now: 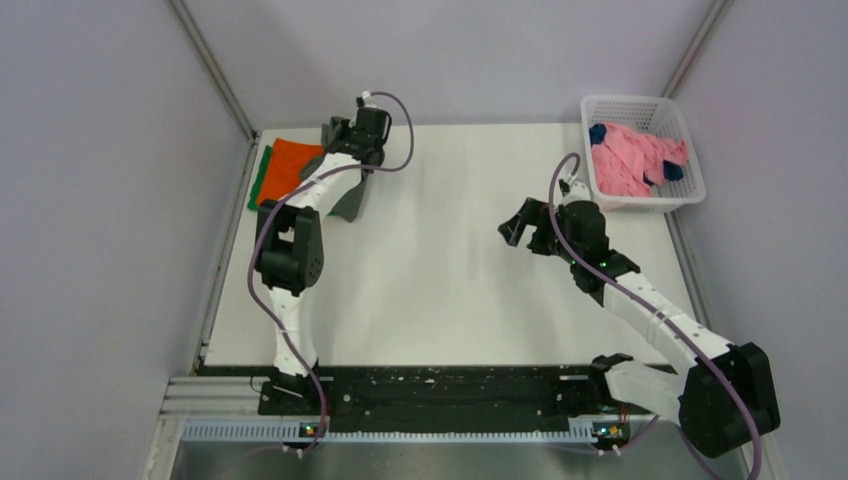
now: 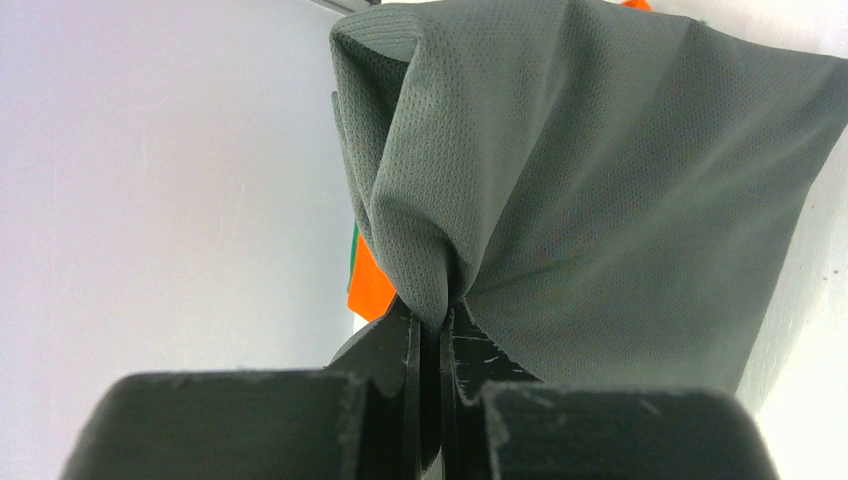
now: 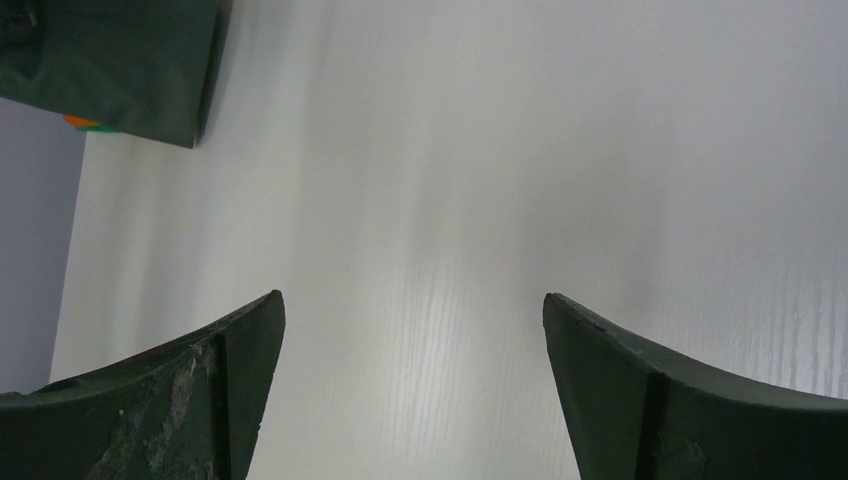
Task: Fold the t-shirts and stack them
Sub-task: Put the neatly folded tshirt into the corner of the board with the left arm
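You have the olive-grey t-shirt (image 1: 349, 200) hanging in the upper left of the overhead frame. It is gathered to a pinch at its top and drapes down past the right edge of the folded orange t-shirt (image 1: 288, 166). Whether its lower corner touches the table (image 1: 450, 290) you cannot tell. In your left wrist view the grey mesh cloth (image 2: 600, 180) fills the upper right and narrows into a fold that runs down between the fingers. Your left gripper (image 1: 340, 134) has its jaws pressed together on that fold, with only fabric between them.

The orange t-shirt lies flat on a green t-shirt (image 1: 257, 187), which shows only as a strip along its left side and near edge, in the far left corner of the table.

Your right gripper (image 1: 521, 222) sits right of centre, well apart from the grey shirt, with its jaws spread wide over bare white tabletop. Its wrist view catches the dark cloth (image 3: 120, 70) in the upper left corner.

At the upper right, the white lattice basket (image 1: 640, 101) holds a crumpled pink t-shirt (image 1: 630, 162), with a navy blue t-shirt (image 1: 597, 133) showing at its edges
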Tool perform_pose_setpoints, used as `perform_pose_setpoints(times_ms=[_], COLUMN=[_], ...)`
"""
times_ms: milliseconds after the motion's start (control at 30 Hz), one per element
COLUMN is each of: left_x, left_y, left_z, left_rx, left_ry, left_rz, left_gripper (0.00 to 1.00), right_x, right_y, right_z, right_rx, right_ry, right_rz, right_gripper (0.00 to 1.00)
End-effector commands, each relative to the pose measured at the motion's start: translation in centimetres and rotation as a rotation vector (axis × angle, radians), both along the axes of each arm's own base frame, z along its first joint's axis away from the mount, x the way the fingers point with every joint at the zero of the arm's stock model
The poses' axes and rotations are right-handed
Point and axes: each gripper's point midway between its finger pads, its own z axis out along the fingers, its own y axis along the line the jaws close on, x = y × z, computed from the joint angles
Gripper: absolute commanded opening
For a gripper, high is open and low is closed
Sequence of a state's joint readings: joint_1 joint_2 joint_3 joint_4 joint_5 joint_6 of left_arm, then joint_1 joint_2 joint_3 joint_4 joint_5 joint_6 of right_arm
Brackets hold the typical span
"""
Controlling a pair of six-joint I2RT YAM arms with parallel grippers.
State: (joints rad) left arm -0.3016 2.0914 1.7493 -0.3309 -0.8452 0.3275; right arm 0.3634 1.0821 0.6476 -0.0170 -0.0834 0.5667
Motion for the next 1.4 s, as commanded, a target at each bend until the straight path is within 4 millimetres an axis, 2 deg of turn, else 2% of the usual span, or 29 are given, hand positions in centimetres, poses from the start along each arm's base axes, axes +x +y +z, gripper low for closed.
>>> perform_pose_setpoints(times_ms=[0,67,233,467,567,867,1167,1367], left_x=[0.3,0.1,-0.4,-0.8,-0.7,1.2,2.6,3.2], left_y=[0.4,0.6,1.5,1.6,1.7,3.9,7.6,9.9], left_z=[7.5,7.9,7.6,9.6,9.5,5.2,0.3,-1.4], left_rx=[-0.067,-0.094,-0.164,-0.178,-0.194,-0.230,-0.286,-0.334], left_ry=[-0.159,-0.168,-0.153,-0.185,-0.183,-0.125,-0.086,-0.092], left_rz=[-0.018,-0.023,-0.024,-0.036,-0.046,-0.016,0.055,0.101], left_gripper=[0.00,0.00,0.00,0.00,0.00,0.00,0.00,0.00], right_x=[0.7,0.6,0.8,0.9,0.9,1.0,1.4,1.6], right_y=[-0.6,-0.6,-0.9,-0.7,-0.9,-1.5,-1.8,-1.8], right_z=[0.6,0.6,0.3,-0.1,-0.2,-0.4,-1.3,-1.7], right_rx=[-0.022,-0.023,-0.032,-0.035,-0.039,-0.062,-0.088,-0.097], right_ry=[-0.017,-0.017,-0.013,0.001,0.001,0.007,0.029,0.042], right_rz=[-0.018,-0.020,-0.035,-0.030,-0.036,-0.060,-0.071,-0.070], right_gripper=[0.99,0.99,0.99,0.99,0.99,0.99,0.99,0.99])
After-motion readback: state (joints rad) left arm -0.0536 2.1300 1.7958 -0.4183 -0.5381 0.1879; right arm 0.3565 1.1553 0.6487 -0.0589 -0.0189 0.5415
